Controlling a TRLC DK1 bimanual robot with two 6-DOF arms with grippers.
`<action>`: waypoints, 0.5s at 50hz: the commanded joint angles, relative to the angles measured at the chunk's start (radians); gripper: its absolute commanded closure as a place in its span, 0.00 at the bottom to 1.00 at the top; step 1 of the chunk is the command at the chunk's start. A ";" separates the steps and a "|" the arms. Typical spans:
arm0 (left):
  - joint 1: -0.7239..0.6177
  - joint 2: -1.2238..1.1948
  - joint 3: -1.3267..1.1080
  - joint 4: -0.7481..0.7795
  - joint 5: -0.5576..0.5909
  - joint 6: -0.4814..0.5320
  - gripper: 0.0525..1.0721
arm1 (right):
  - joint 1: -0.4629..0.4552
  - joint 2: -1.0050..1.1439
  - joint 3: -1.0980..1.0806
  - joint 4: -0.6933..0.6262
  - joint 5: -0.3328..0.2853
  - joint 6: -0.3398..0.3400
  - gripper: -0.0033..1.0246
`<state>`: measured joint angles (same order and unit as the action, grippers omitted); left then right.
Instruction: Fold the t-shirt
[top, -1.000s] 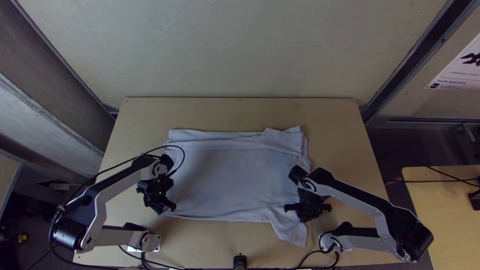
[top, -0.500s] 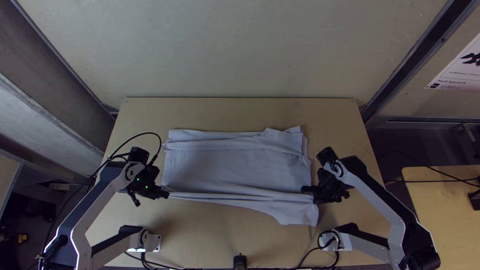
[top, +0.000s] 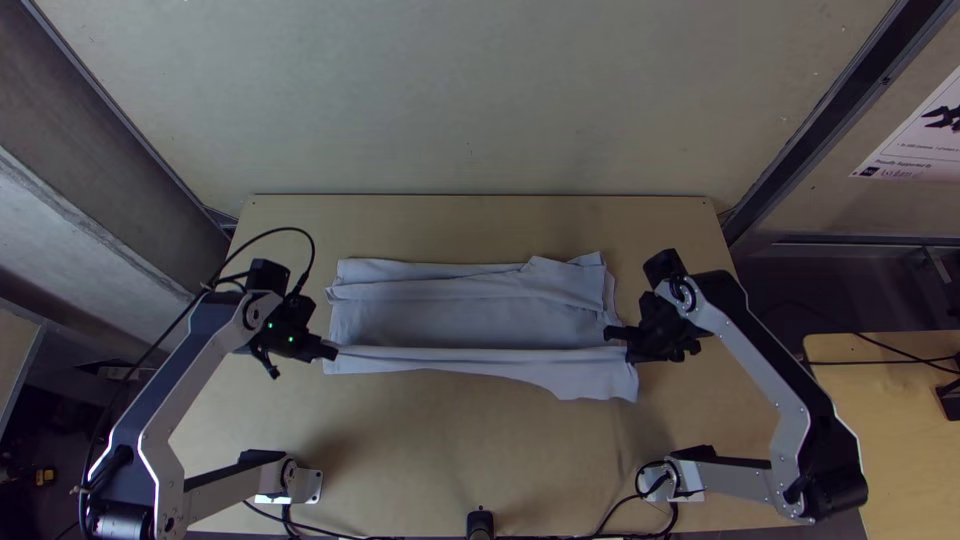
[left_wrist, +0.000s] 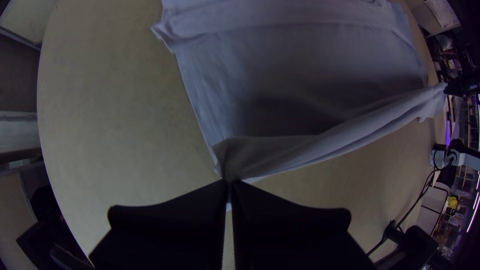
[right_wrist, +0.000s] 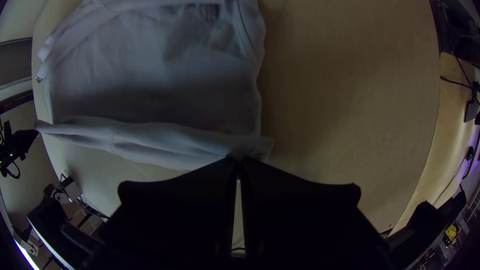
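As left tool (top: 334, 352) pinches t-shirt (top: 470, 325) (raised edge) | right tool (top: 612, 334) does too

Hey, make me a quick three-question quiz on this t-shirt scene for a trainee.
1. True or false: the left end effector and the right end effector both grip the t-shirt.
2. Which side of the t-shirt do they hold?
A) The side farthest from the arms' bases
B) The side nearest the arms' bases
3. Fill in: the t-shirt is over a light ____ table.

Key: 1 true; 2 B; 3 wooden
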<state>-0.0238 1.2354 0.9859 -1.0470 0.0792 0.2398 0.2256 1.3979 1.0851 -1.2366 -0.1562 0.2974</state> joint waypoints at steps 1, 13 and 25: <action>0.007 0.059 0.074 -0.001 0.002 -0.002 0.97 | -0.017 0.059 0.065 -0.012 0.021 -0.018 0.97; -0.001 0.188 0.217 0.004 0.002 -0.005 0.97 | -0.043 0.196 0.197 0.005 0.026 -0.035 0.97; -0.001 0.297 0.316 0.008 -0.010 0.009 0.97 | -0.052 0.339 0.341 0.009 0.030 -0.043 0.97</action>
<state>-0.0250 1.4937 1.2549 -1.0431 0.0784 0.2398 0.1818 1.6772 1.3663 -1.2278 -0.1452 0.2749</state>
